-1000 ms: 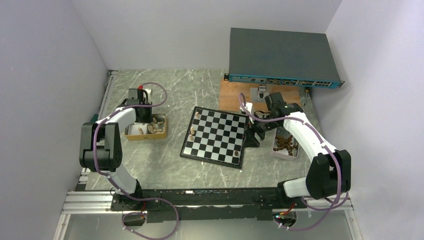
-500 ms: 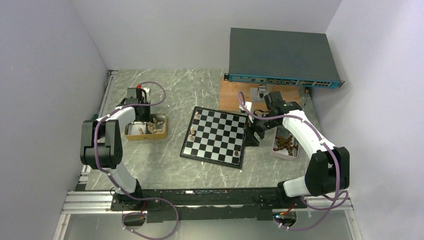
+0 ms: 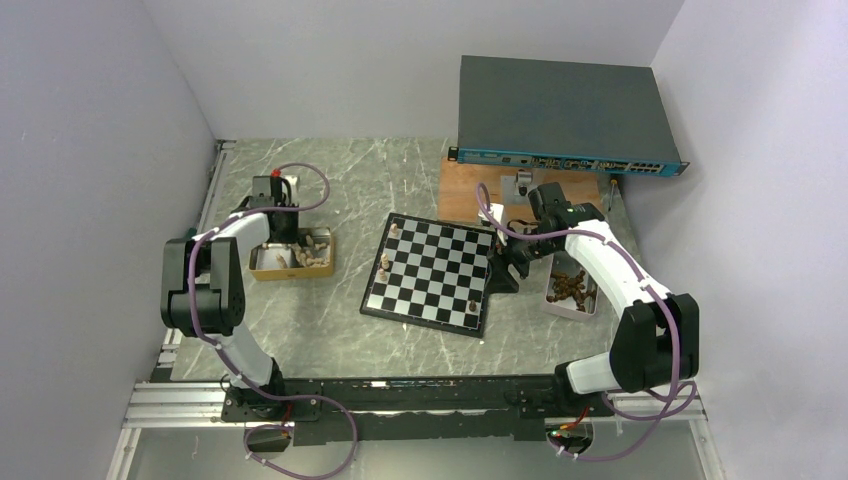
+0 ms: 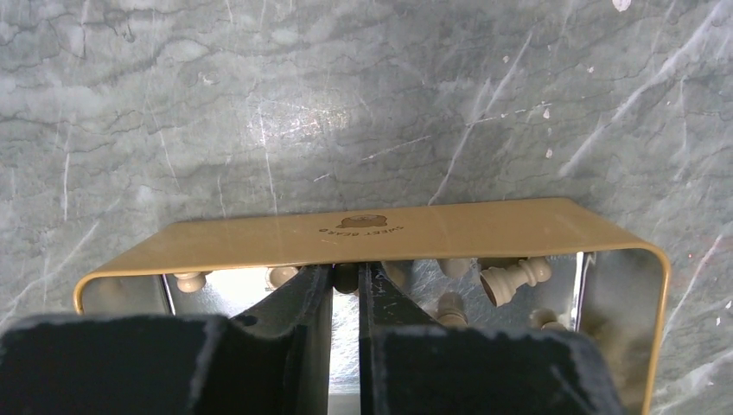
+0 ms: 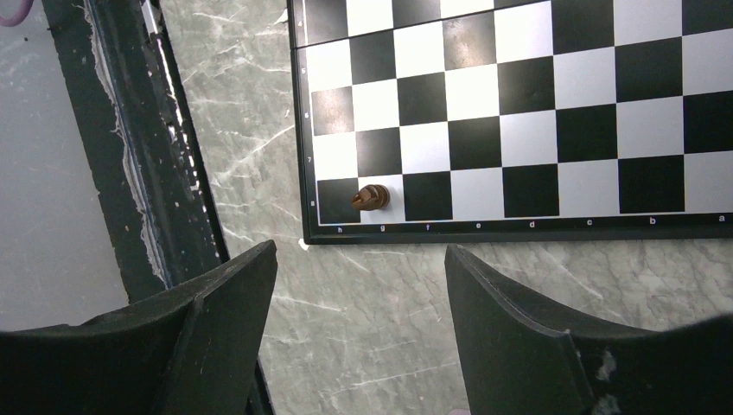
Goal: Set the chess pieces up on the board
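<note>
Over the gold-coloured metal tin (image 4: pixel 389 232) at the left of the grey marbled table (image 3: pixel 380 180), the left gripper (image 4: pixel 346 281) is reaching down among the loose light tan pieces (image 4: pixel 516 277). Its fingers are standing almost together, pinching the rounded head of a small light tan wooden chessman (image 4: pixel 346 275). Shadow is dulling that head's colour, and the wrist view is not showing how firm the hold is.

My judgement is that the step in hand is the pick-up of one more light piece. The next move is calling for a straight lift clear of the tin's rim. After that comes a carry to the right, to the flat square chessboard with black and silvery-white checks (image 3: pixel 430 272), and an upright set-down on a free square of the near-left rows.

That board is lying at the middle of the table, turned slightly, between the tin and a pale shallow tray (image 3: pixel 590 305) holding a heap of dark brown chessmen (image 3: pixel 568 286). It is looking mostly bare. A few light chessmen (image 3: pixel 385 264) are standing along its left edge, and one dark brown wooden piece (image 5: pixel 372 197) is sitting on a light square in the edge row, next to the corner square. So the set-up is appearing to be at an early stage.

The right gripper (image 5: pixel 359 259) is hanging wide open and holding nothing, over the table just beside the board's right edge.
</note>
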{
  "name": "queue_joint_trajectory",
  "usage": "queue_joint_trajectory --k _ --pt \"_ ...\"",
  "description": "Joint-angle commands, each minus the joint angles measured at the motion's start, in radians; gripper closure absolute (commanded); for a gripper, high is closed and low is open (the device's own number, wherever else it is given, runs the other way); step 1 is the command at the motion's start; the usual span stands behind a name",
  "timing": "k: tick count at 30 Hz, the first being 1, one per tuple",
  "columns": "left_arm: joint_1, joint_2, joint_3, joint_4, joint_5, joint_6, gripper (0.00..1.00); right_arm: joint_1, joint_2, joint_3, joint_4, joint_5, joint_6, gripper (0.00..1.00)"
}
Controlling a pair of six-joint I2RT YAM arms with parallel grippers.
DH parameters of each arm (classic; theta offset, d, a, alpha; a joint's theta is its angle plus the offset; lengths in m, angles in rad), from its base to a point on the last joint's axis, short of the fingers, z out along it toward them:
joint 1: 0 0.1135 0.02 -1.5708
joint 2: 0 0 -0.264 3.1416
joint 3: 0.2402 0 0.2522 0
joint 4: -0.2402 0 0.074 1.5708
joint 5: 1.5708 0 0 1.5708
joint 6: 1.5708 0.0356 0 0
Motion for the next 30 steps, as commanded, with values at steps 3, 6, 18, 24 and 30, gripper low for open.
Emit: queue_joint_trajectory --k 3,6,18,24,30 --pt "0.006 -0.102 0.009 -0.004 0.029 0.013 1.00 -0.006 -0.007 0.035 -0.009 -0.025 -0.004 0.27" --pt "0.006 -0.162 -0.009 -0.034 0.021 0.015 1.00 -0.006 -0.009 0.035 -0.009 -0.028 -0.006 0.27" --pt "0.005 -0.377 -0.095 -0.119 0.114 -0.090 1.00 -0.006 -0.022 0.033 -0.012 -0.048 -0.011 0.27" --pt "-0.014 -0.538 -0.145 -0.143 0.255 -0.189 1.00 -0.006 -0.028 0.039 -0.036 -0.063 -0.039 0.26" --pt "-0.081 -0.642 -0.156 -0.192 0.297 -0.256 1.00 -0.006 -0.035 0.038 -0.043 -0.069 -0.052 0.26"
